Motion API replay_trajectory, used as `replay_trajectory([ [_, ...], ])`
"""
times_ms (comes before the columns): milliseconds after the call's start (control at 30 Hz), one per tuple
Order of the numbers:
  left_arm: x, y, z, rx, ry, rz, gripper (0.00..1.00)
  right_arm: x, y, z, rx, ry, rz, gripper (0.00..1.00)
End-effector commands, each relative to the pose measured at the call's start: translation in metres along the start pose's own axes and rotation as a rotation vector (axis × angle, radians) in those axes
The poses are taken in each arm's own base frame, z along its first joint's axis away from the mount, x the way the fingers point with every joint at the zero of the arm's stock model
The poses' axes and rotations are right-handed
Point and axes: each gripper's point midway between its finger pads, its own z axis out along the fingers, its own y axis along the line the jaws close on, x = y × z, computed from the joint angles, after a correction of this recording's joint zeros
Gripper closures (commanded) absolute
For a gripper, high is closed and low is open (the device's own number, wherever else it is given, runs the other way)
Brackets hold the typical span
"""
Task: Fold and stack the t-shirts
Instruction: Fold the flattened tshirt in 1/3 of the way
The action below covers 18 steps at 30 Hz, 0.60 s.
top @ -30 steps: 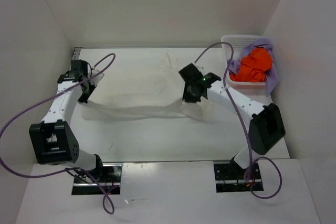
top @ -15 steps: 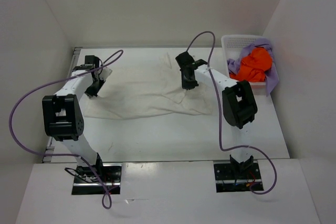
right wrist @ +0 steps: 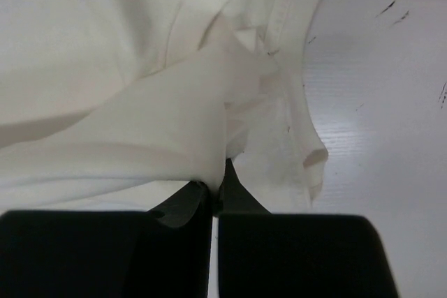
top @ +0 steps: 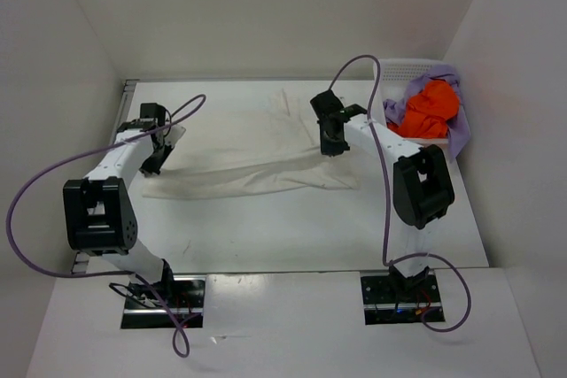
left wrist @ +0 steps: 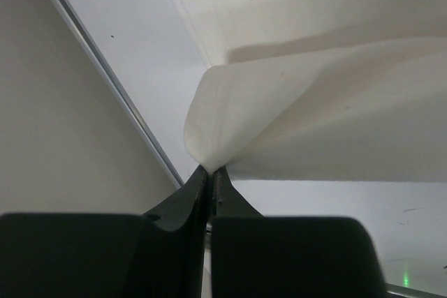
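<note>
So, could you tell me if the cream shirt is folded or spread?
Partly folded: the shirt is doubled over, its edge pinched by the left tool and right tool.

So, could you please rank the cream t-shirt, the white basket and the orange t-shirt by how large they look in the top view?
1. cream t-shirt, spread wide.
2. white basket, partly covered.
3. orange t-shirt, bunched up inside it.

A white perforated basket [top: 403,65] sits at the white table's [top: 266,227] far right corner
</note>
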Motion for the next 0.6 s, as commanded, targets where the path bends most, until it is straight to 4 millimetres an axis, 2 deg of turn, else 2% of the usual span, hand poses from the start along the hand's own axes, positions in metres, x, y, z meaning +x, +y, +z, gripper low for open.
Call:
replay_trajectory([
  [0,-0.004,0.006,0.0,-0.012,0.024,-0.023,1.0,-0.035,-0.002,-0.008,0.001,-0.095,0.027,1.0],
  [67,-0.011,0.009,0.002,-0.015,0.019,-0.045,0.98,-0.046,0.005,0.0,-0.001,-0.099,0.029,1.0],
  [100,-0.021,0.015,0.0,-0.027,-0.004,-0.054,0.98,-0.058,0.009,-0.001,-0.009,-0.12,0.036,1.0],
  [167,-0.029,0.012,0.007,-0.019,0.004,-0.063,0.94,-0.061,0.015,0.014,-0.003,-0.106,0.031,1.0],
  [200,-0.031,0.014,0.009,-0.026,0.01,-0.062,0.94,-0.075,0.017,0.014,-0.019,-0.125,0.047,0.99],
  [233,-0.039,0.017,0.012,-0.031,0.0,-0.08,0.92,-0.076,0.018,0.016,-0.017,-0.121,0.046,0.9],
  [267,-0.046,0.019,0.014,-0.038,-0.014,-0.103,0.79,-0.076,0.021,0.024,-0.014,-0.112,0.043,0.73],
  [300,-0.048,0.022,0.014,-0.052,-0.012,-0.117,0.58,-0.089,0.025,0.019,-0.025,-0.14,0.052,0.28],
  [333,-0.054,0.029,0.014,-0.078,-0.025,-0.141,0.4,-0.093,0.023,0.018,-0.01,-0.146,0.053,0.18],
  [367,-0.063,0.037,0.008,-0.103,-0.053,-0.172,0.33,-0.101,0.017,0.015,0.004,-0.161,0.065,0.11],
  [400,-0.063,0.044,0.007,-0.112,-0.059,-0.227,0.19,-0.108,0.01,0.01,0.016,-0.169,0.087,0.08],
  [433,-0.063,0.052,0.002,-0.112,-0.079,-0.266,0.14,-0.112,0.002,0.002,0.026,-0.183,0.12,0.02],
  [467,-0.057,0.055,-0.001,-0.101,-0.079,-0.296,0.11,-0.117,-0.007,-0.007,0.028,-0.199,0.158,0.02],
  [500,-0.044,0.067,-0.002,-0.096,-0.069,-0.338,0.09,-0.109,-0.023,-0.025,0.015,-0.193,0.199,0.02],
  [533,-0.033,0.061,-0.006,-0.038,-0.079,-0.348,0.07,-0.106,-0.044,-0.03,-0.023,-0.176,0.305,0.02],
  [567,-0.016,0.051,-0.005,0.014,-0.044,-0.345,0.07,-0.098,-0.056,-0.036,-0.055,-0.169,0.365,0.02],
])
